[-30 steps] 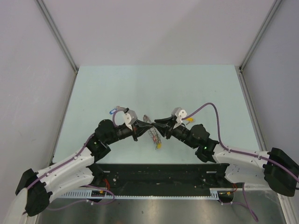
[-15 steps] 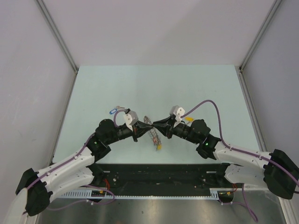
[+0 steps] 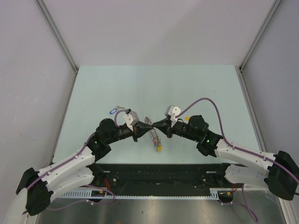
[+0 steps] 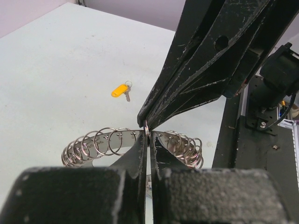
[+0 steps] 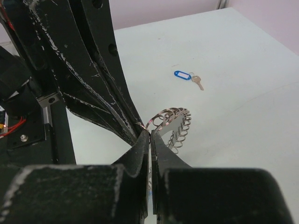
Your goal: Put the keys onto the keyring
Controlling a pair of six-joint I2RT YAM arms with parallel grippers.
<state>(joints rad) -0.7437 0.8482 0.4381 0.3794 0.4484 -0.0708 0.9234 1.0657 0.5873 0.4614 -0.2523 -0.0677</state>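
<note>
Pinching the keyring (image 4: 100,140) tip to tip, left gripper (image 4: 147,136) and right gripper (image 5: 149,133) both clamped shut.

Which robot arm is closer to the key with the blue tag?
Left. The left arm passes just beside the blue-tagged key; the right arm is beyond the keyring, farther off.

The right gripper (image 3: 158,125) has slid leftward with its wrist, and the forearm behind it has shifted slightly toward the front. Its jaws stood partly apart a second ago. They have now closed to a thin slit (plainest in the right wrist view) at a small wire loop of the keyring (image 3: 153,136). Its tips now meet the left gripper (image 3: 147,124) nose to nose. The keyring's dangling end hangs slightly lower in the top view.
</note>
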